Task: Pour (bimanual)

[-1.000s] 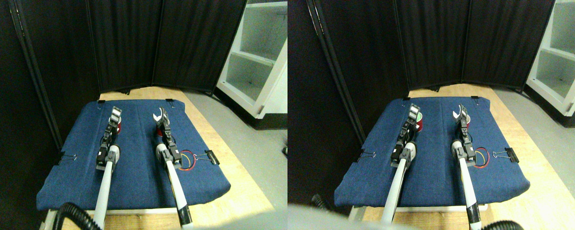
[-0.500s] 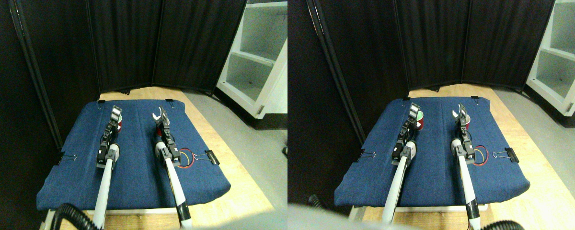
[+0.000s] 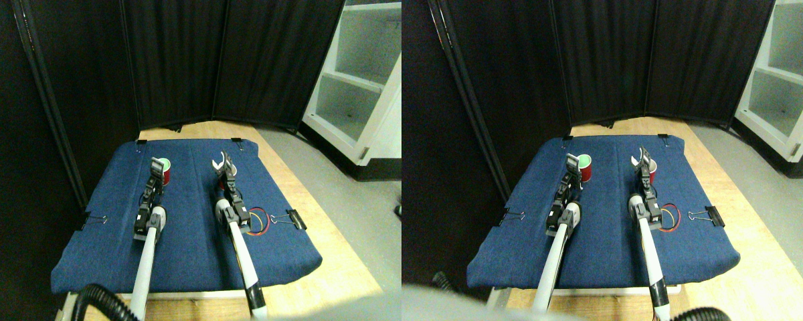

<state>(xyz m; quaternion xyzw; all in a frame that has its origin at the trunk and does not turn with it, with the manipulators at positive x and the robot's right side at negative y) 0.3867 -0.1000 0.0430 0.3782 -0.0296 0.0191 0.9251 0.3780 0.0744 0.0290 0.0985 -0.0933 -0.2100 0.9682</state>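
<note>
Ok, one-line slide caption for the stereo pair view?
Left gripper beside a red cup and right gripper over blue cloth.

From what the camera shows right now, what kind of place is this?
Probably a lab test area: a blue cloth clipped onto a wooden board, black curtains behind, and a white shelf unit to the right.

The left gripper (image 3: pixel 156 164) has dropped lower and drawn back a little, uncovering the green-lined rim of the small red cup (image 3: pixel 164 170) on the blue cloth; earlier it hid that rim. The right gripper (image 3: pixel 224 162) has edged slightly left.
</note>
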